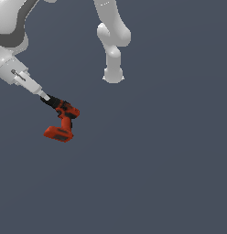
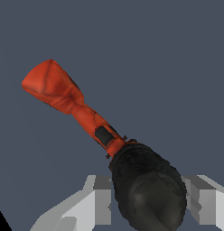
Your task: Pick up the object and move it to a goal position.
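Observation:
The object, a small red-orange drill [image 1: 64, 118] with a black nose, hangs at the exterior view's left. Its flat red base [image 1: 59, 133] points down and its black nose meets my gripper [image 1: 45, 98]. My gripper is shut on that black nose, coming in from the upper left of the exterior view. In the wrist view the black nose [image 2: 147, 189] fills the space between my two grey fingers [image 2: 103, 200], and the drill's slim handle [image 2: 89, 119] runs away to its base [image 2: 48, 83]. My gripper [image 2: 150, 203] holds the nose on both sides.
The white arm links [image 1: 113, 41] rise at the top middle of the exterior view, and the wrist body [image 1: 10, 55] sits at the top left. A plain dark grey-blue ground [image 1: 156, 160] lies all around.

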